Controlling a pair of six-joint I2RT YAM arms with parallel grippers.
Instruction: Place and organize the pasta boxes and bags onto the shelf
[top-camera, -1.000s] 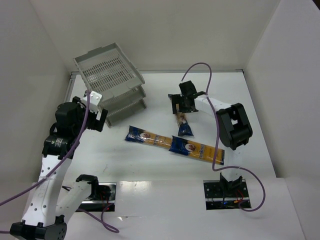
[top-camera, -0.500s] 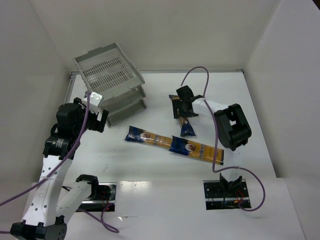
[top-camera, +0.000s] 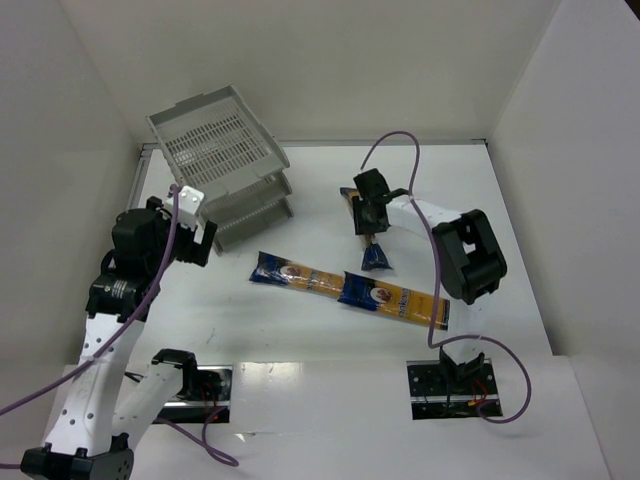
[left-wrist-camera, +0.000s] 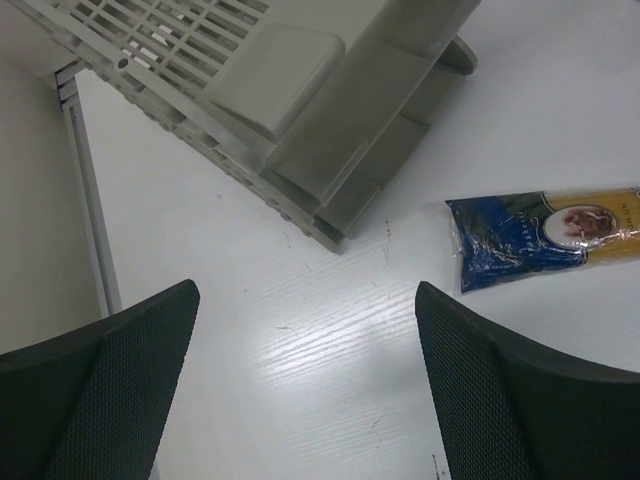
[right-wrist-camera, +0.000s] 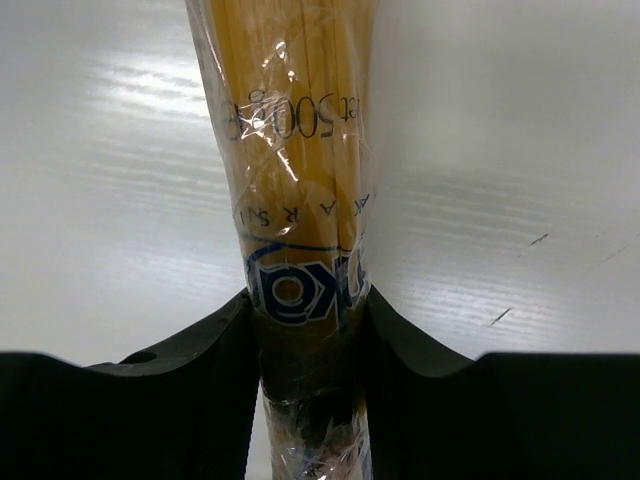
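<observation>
one spaghetti packet lies on the table right of the grey shelf, with the right gripper clamped across it. this looks like the pick-up, and next it needs a level lift and a carry left into a tier. second packet and third packet lie end to end mid-table, left gripper spread wide and empty by the shelf's corner; scuffed white top, plain white walls.

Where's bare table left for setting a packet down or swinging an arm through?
Free: the gap between the shelf and the right gripper; the near strip between the two lying packets and the arm bases. Crowded: centre, where those packets lie close to the gripped packet.
</observation>
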